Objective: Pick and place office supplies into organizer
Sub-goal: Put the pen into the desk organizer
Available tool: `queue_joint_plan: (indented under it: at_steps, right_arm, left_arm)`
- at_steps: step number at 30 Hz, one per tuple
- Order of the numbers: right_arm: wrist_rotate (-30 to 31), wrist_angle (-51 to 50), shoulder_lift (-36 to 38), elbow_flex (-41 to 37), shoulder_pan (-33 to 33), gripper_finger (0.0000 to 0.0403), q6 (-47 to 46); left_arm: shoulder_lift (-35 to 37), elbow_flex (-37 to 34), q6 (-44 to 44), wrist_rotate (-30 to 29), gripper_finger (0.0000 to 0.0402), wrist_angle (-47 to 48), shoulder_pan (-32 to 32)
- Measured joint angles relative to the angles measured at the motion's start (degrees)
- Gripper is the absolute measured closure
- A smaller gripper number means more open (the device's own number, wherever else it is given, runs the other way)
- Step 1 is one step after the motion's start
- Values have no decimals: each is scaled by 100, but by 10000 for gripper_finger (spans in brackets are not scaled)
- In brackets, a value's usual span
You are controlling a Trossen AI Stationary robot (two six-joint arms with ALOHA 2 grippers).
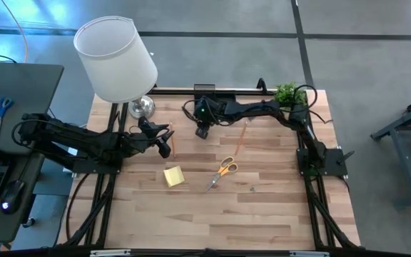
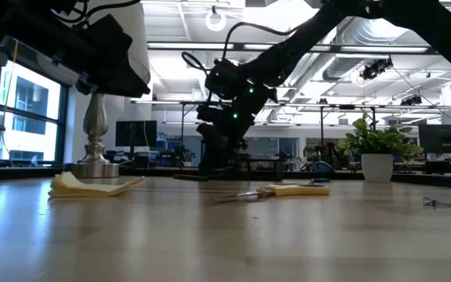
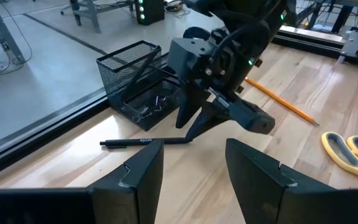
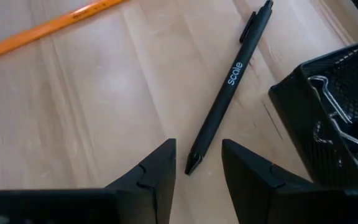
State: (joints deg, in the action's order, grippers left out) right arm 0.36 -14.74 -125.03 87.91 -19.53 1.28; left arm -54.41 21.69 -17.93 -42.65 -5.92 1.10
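My right gripper (image 4: 197,157) is open and hovers low over a black pen (image 4: 229,87) lying flat on the table. The pen's tip (image 4: 191,167) sits between the fingers, untouched. The black mesh organizer (image 3: 135,81) stands just beyond the pen at the table's far edge, with binder clips (image 4: 334,134) inside. In the left wrist view the right gripper (image 3: 194,121) points down at the pen (image 3: 145,142). My left gripper (image 3: 191,168) is open, held above the table to the left of the pen. An orange pencil (image 1: 241,135), orange-handled scissors (image 1: 224,171) and a yellow sticky pad (image 1: 174,175) lie on the wood.
A white-shaded lamp (image 1: 116,61) stands at the far left of the table, and a small green plant (image 1: 287,93) at the far right corner. A tiny dark item (image 1: 252,189) lies right of the scissors. The near half of the table (image 1: 212,221) is bare wood.
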Motion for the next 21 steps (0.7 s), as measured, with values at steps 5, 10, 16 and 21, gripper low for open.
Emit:
queue_joint_plan:
  at_steps: [5, 10, 16, 21]
  right_arm:
    - [-2, -169, 13, 205, 0, 279, 2]
    - [-43, -248, -34, 211, 0, 279, 2]
    - [302, -319, -249, 201, 53, 279, 68]
    - [339, -345, -249, 203, 57, 279, 10]
  left_arm:
    - [0, 0, 11, 2, 238, 3, 0]
    - [0, 0, 11, 23, 238, 9, 0]
    - [0, 0, 9, 23, 238, 9, 1]
    - [-1, 0, 8, 26, 238, 9, 1]
